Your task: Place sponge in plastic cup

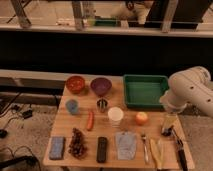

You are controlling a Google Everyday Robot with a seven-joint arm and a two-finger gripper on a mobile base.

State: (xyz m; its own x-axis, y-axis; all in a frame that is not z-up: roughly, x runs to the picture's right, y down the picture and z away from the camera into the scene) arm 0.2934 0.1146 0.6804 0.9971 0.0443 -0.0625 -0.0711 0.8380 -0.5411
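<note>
One pincer (167,132) is all you have, and it hangs fingers-down over the right end of the counter (60,125), spread wide with nothing between its fingers. Just beside it, on the side away from the camera, sits the green tray (145,91). The orange fruit (142,118) lies near it on its left as you see it in the camera view. Nearer the camera than the pincer, a black-handled tool (180,152), a yellowish item (157,152) and a fork (145,148) lie lengthwise at the counter's front right. The sponge (57,147) is well apart from the pincer, lying flat at the front corner of the opposite end of the counter. The plastic cup (72,106) is also far across from the pincer at that end, upright, farther back than the sponge and not touching it. Between the pincer and those two you pass the pale cloth (125,144), the black remote (102,149) and a dark clustered item (77,142) along the front. In the middle row are the white cup (115,116), a small metal cup (102,104) and a reddish-orange stick-shaped item (90,120). At the back, left of the tray, stand the purple bowl (100,86) and the orange bowl (75,84).
</note>
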